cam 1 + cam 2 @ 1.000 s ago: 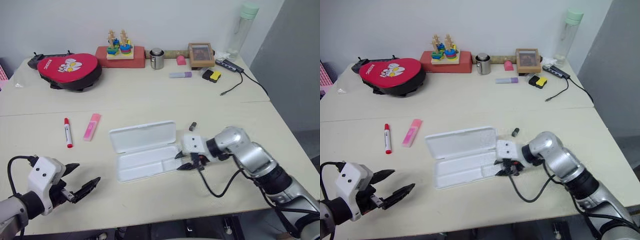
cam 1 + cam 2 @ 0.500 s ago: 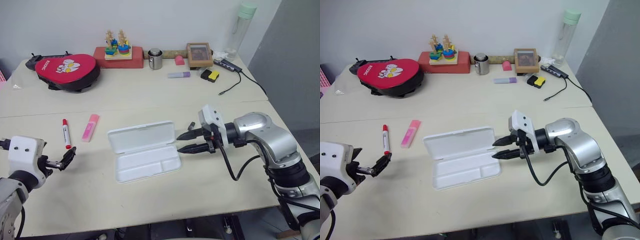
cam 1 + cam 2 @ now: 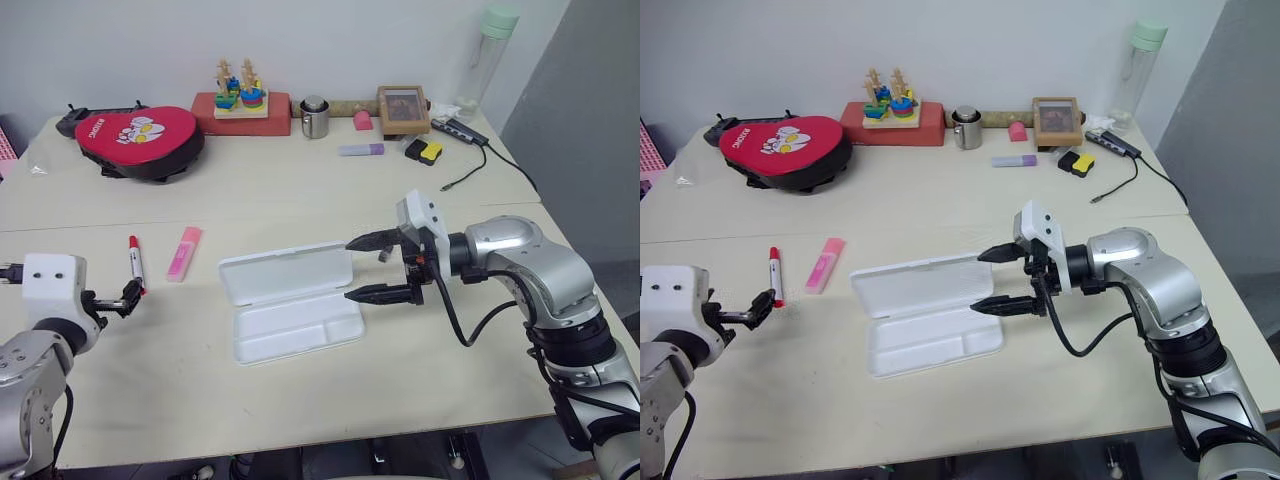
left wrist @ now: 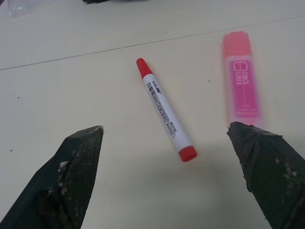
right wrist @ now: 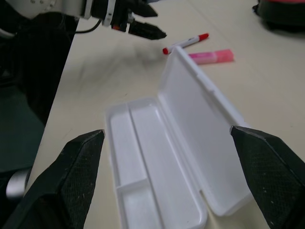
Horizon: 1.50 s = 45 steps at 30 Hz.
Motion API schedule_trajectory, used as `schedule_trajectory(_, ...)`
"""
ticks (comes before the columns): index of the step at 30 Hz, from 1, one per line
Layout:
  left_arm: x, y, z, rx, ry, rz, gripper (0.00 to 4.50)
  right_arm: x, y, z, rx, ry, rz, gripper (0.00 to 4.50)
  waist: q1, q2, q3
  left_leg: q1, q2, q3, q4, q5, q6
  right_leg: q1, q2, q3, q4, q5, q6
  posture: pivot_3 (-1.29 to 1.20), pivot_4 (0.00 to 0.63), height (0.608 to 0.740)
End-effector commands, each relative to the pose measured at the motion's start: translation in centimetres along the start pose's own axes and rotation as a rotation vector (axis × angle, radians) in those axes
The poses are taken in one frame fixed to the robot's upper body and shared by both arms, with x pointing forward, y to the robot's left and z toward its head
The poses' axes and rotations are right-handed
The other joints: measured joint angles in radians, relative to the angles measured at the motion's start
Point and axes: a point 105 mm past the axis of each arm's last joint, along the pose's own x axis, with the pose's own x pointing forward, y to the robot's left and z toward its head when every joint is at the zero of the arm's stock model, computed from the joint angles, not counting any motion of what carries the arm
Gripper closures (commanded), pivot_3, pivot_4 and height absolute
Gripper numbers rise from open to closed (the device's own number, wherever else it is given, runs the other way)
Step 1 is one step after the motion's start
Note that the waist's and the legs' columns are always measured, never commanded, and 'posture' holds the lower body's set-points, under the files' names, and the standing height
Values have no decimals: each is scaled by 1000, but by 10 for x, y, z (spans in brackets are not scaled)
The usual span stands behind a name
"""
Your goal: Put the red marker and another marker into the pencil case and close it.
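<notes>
On the worktop [image 3: 300,420] the pencil case [image 3: 290,300] is lying open, red marker [image 3: 133,264] and pink highlighter [image 3: 183,253] sitting beside each other to its left, left gripper [image 3: 127,296] hovering released near the marker, right gripper [image 3: 372,268] released at the case's right end.

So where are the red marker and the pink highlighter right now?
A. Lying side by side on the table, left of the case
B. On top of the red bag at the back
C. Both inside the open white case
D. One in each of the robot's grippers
A: the red marker and the pink highlighter lie side by side on the table, left of the open, empty white case.
</notes>
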Motion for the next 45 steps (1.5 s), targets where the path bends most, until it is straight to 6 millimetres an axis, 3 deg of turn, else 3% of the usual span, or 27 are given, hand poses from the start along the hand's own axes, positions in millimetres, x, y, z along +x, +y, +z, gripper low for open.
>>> schedule_trajectory(1,9,4,2,3,8,19,0,-4,-3,17,-39,-82,-50,208,0,0,0,0,0,0,0,0,0,0,0,0,0,0,0,0,150,740)
schedule_trajectory(12,33,-3,-13,-35,72,-23,0,-4,-8,26,-42,-133,-119,208,1,0,0,0,0,0,0,0,0,0,0,0,0,1,-1,0,150,740)
schedule_trajectory(27,60,-13,-18,-126,123,-64,0,-2,-6,30,-20,-119,-126,208,3,0,0,0,0,-1,0,0,0,0,0,0,0,3,-3,0,150,740)
schedule_trajectory(28,62,-14,-17,-131,122,-64,374,-2,-6,30,-20,-120,-127,137,3,0,0,0,0,-1,0,0,0,0,0,0,0,3,-3,0,150,740)
schedule_trajectory(39,65,-13,-11,-164,107,-64,2751,-2,-6,28,-15,-123,-138,137,2,0,0,0,0,-1,0,0,0,0,0,0,1,3,-3,0,150,740)
schedule_trajectory(45,65,-11,-12,-169,116,-47,3871,-1,-6,27,-15,-123,-134,137,2,0,0,0,0,-1,0,0,0,0,0,0,1,3,-3,0,150,740)
